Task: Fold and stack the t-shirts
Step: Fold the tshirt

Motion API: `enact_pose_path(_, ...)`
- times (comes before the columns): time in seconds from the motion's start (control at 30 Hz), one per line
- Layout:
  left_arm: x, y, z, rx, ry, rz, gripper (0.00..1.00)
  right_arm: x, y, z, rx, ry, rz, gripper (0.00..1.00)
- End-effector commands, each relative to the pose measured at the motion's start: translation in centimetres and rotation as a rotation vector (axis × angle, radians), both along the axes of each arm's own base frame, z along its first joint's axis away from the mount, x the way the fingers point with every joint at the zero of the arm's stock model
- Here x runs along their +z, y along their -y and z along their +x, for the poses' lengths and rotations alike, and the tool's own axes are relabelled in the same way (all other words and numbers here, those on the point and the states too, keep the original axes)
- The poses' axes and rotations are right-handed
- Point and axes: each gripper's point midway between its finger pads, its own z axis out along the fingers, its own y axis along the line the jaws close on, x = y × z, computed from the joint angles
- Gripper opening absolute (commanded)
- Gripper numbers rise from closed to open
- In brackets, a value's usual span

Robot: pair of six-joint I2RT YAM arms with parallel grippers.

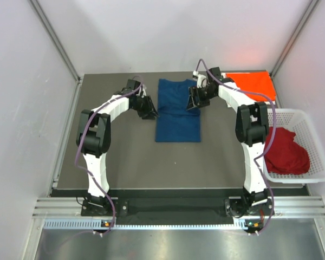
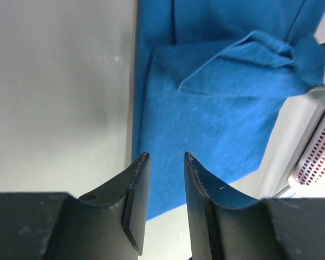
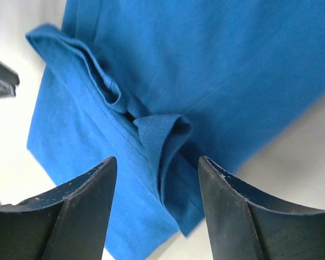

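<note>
The blue t-shirt lies flat in the middle of the worktop, already narrowed to a strip. Its long axis runs from the far edge toward the arm bases, and its short axis runs left to right between the 2 arms.

The left fingers sit just beside the strip's left edge, over bare worktop, so the cloth lies to their right. They stand slightly apart with nothing between them. The right fingers hang over the strip's right edge at the far half, spread wide and empty, with a rumpled fold of cloth directly below the gap. The right arm is therefore the nearer of the 2.

The far half looks thicker and doubled. The far end holds the neck.

The next fold probably goes across the long axis, so each arm needs a corner on its own side.

The orange-red t-shirt lies flat at the far right, and the dark red t-shirt sits bunched in the basket.
</note>
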Motion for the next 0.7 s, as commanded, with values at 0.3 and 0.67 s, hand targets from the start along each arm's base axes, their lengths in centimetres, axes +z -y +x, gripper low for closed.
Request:
enact_pose_path(0.3, 0.6, 1.8, 2.1, -0.021, 0.075, -0.041, 0.37, 0.2, -4.0, -0.4, 0.106, -0.066, 0.198, 0.61)
enact_pose_path(0.67, 0.6, 2.0, 2.0, -0.025, 0.078, -0.043, 0.36, 1.9, -6.2, -0.3, 0.213, 0.002, 0.307, 0.63)
